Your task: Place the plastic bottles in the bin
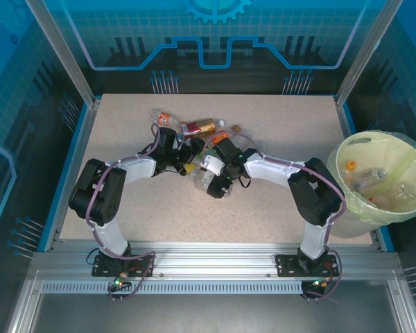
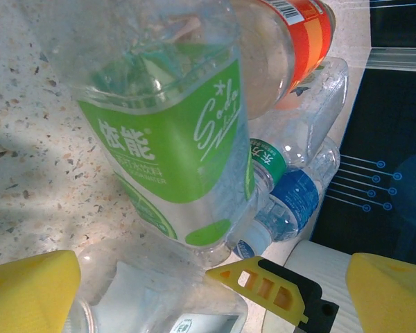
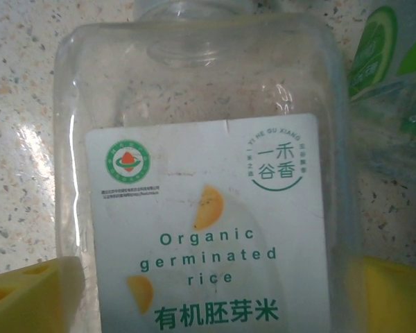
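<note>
Several plastic bottles (image 1: 197, 127) lie heaped at the table's middle back. Both grippers meet at the near side of the heap. My left gripper (image 1: 187, 165) (image 2: 208, 302) is open, and its yellow fingers (image 2: 28, 291) stand wide apart in front of a green-labelled bottle (image 2: 173, 139). Behind that lie an orange-labelled bottle (image 2: 305, 35) and a blue-labelled one (image 2: 295, 201). My right gripper (image 1: 215, 182) (image 3: 215, 309) is open and straddles a square clear bottle with a white label (image 3: 201, 208) (image 1: 211, 165) that lies on the table. The bin (image 1: 347, 201) stands off the table's right edge with several bottles (image 1: 364, 179) inside.
One yellow and black finger of the right gripper (image 2: 263, 284) reaches between the left gripper's fingers, so the two grippers are very close. A blue rim (image 1: 69, 166) edges the speckled table, and glass walls enclose it. Bare tabletop (image 1: 194, 215) lies in front of the heap.
</note>
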Motion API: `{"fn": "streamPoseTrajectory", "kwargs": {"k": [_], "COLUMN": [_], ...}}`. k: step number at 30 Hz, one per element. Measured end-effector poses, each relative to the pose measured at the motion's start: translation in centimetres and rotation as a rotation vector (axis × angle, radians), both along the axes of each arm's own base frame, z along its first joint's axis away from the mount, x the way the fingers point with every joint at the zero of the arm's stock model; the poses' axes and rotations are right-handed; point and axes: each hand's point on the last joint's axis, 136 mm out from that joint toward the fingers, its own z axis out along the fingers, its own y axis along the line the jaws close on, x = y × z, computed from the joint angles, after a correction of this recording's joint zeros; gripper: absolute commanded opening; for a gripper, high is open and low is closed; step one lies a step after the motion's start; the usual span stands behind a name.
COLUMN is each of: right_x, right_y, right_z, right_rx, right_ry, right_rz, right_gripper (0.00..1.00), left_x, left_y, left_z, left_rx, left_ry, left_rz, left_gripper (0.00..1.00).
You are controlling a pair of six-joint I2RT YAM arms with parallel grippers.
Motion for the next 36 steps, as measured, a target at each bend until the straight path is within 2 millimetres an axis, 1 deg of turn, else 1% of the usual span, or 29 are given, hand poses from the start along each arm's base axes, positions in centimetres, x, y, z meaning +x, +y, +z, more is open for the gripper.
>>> {"fn": "streamPoseTrajectory", "kwargs": {"k": [8, 11, 15, 19, 23, 27, 31, 36], "right_x": [0.1, 0.1, 0.0, -0.2, -0.9, -1.8, -2.5, -2.9], "right_y": [0.1, 0.1, 0.2, 0.1, -0.5, -2.0, -3.6, -5.4], "right_z": [-0.1, -0.1, 0.0, 0.1, 0.3, 0.7, 1.3, 2.7], "right_rx": [-0.044, -0.055, -0.055, -0.061, -0.071, -0.087, -0.099, -0.112], "right_ry": [-0.014, -0.023, -0.024, -0.028, -0.025, -0.034, -0.055, -0.105], "right_rz": [0.004, 0.004, -0.001, -0.007, -0.01, -0.043, -0.093, -0.156], "right_gripper": [0.93, 0.86, 0.84, 0.76, 0.72, 0.68, 0.65, 0.62], "left_x": [0.0, 0.0, -0.1, -0.7, -0.8, -0.8, -0.9, -1.3], "left_y": [0.1, 0.1, 0.1, 0.4, 0.7, 1.3, 2.1, 3.1], "left_z": [0.0, 0.0, -0.1, 0.3, 2.0, 4.6, 6.7, 8.1], "left_rx": [0.0, 0.0, 0.01, 0.036, 0.062, 0.105, 0.157, 0.22], "left_ry": [-0.001, 0.0, 0.001, 0.004, -0.027, -0.096, -0.153, -0.196], "left_rz": [0.001, 0.001, -0.005, -0.02, -0.031, -0.031, -0.026, -0.017], "left_gripper": [0.99, 0.99, 0.99, 0.99, 0.99, 0.99, 0.99, 0.99]}}
